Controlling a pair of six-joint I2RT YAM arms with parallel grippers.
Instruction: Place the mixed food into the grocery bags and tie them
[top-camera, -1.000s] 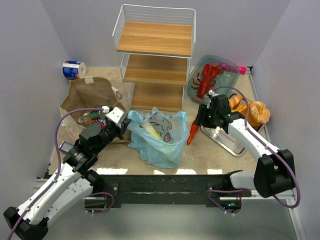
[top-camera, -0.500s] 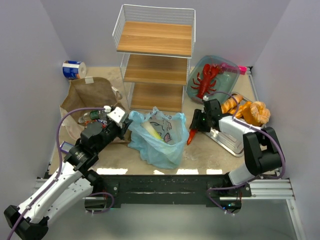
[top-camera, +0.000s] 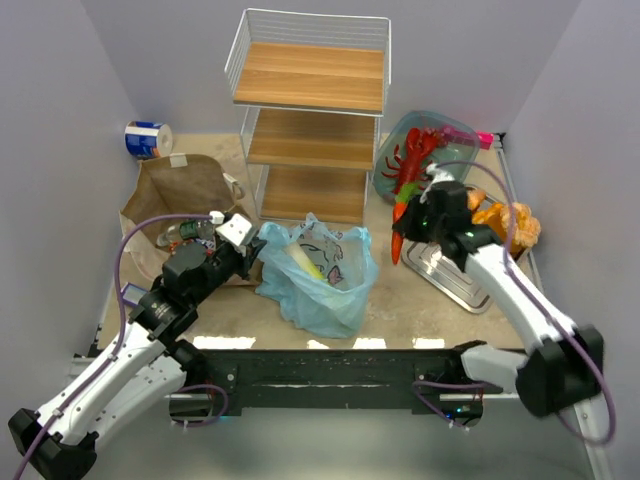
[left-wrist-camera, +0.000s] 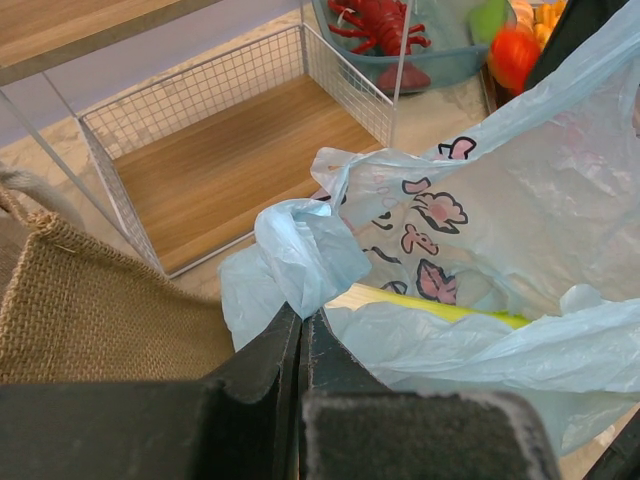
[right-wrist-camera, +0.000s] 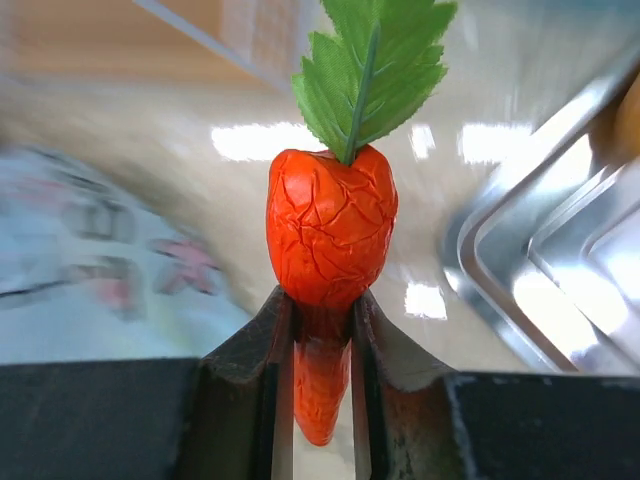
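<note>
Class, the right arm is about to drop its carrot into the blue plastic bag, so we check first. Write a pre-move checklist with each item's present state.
1. The right gripper is shut on the carrot: ok.
2. The carrot hangs clear of the metal tray: ok.
3. The left gripper pinches the rim of the light-blue plastic bag: ok.
4. The bag mouth is open upward: ok.
5. There is room beside the leek inside: cannot tell.

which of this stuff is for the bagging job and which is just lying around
Job: blue plastic bag, brown burlap bag, carrot in right gripper, lobster, breads.
Lying about: wire shelf, blue-and-white roll, teal dish, metal tray.
</note>
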